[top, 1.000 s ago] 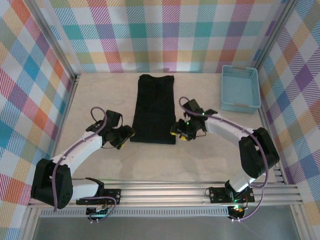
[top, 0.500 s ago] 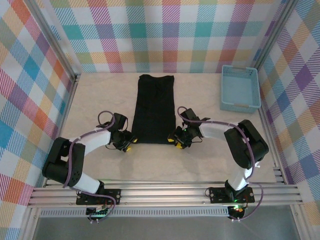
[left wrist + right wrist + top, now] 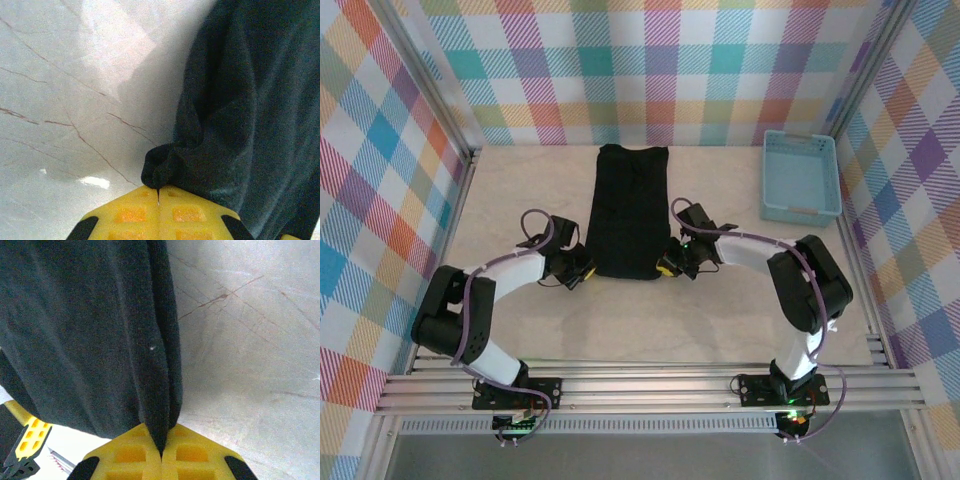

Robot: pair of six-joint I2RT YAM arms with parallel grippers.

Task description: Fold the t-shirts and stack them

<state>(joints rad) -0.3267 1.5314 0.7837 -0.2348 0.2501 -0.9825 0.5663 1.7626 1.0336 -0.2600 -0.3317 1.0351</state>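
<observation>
The black t-shirt (image 3: 632,210) lies as a long narrow strip down the middle of the counter (image 3: 720,320), well apart from the light-blue basket (image 3: 801,175) at the far right. The left jaws are pressed together on a small bunched nub of cloth (image 3: 170,167) at the strip's near-left corner, and the right jaws pinch the doubled edge (image 3: 162,390) at the near-right corner.

The step in hand looks like the crosswise fold, taking the near end over toward the far end. Done well, both arms would rise together, only enough to clear the cloth beneath. They should hold their spacing so the near edge stays taut and square (the left's hold looks slight and could slip), and let go only once the edges line up.
</observation>
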